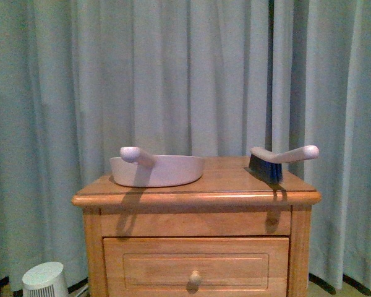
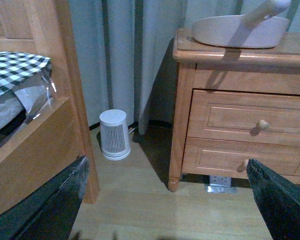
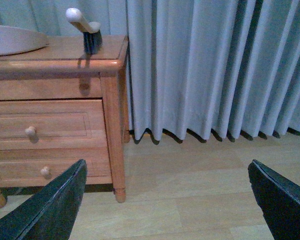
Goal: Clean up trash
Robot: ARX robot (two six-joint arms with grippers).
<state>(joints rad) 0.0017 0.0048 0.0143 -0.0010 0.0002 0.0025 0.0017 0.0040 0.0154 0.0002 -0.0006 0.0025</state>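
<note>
nightstand (image 1: 198, 189) in front view, backed by curtain (image 1: 191, 74); dustpan (image 1: 157, 170) and brush (image 1: 278, 162) sit on top, well apart. small white vented unit (image 1: 44, 279) on the floor beside it. neither arm in frame. trash not visible.

left wrist view: left gripper (image 2: 166, 162) spread wide, nothing between the fingers, touching nothing. nightstand and vented unit ahead of it, bed with checked cover (image 2: 15, 67) off to one side. no trash.

right wrist view: right gripper (image 3: 167, 162) also spread wide, empty, over bare floor (image 3: 200, 190). nightstand corner and brush ahead, to one side. no trash.

judgement: trash location can't be told from these views. expect it to be light, soft and crushable, low slip risk. pinch across its bulk and close fully.
</note>
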